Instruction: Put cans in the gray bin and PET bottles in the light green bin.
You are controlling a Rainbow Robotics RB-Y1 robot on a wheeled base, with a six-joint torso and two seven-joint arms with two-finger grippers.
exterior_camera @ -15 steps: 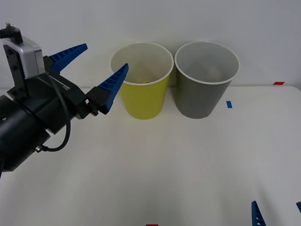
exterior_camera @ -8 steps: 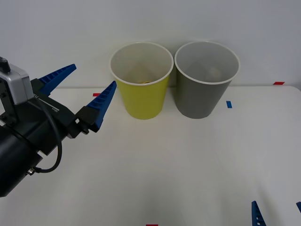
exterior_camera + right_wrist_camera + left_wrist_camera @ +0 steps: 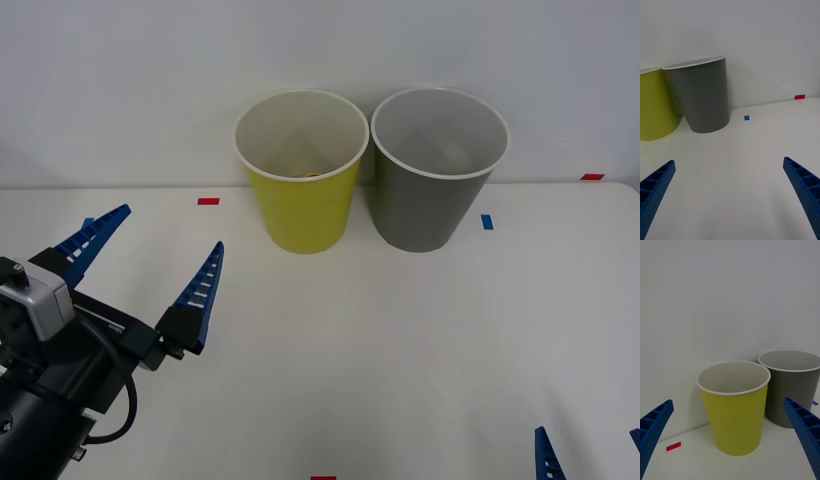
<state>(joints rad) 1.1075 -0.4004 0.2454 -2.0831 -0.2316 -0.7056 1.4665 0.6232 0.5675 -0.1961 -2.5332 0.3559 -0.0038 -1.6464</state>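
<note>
Two upright bins, light green bin [image 3: 303,170] beside gray bin [image 3: 438,170].

Yellow-green bin [image 3: 303,215], gray bin [image 3: 432,210]

We see smooth matt plastic on the light green bin [image 3: 305,215], same on the gray bin [image 3: 428,210], ribbed blue plastic fingers [image 3: 200,293], matt white table [image 3: 400,340]

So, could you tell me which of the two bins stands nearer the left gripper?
The light green bin; it stands on the left gripper's side, with the gray bin beyond it.
</note>
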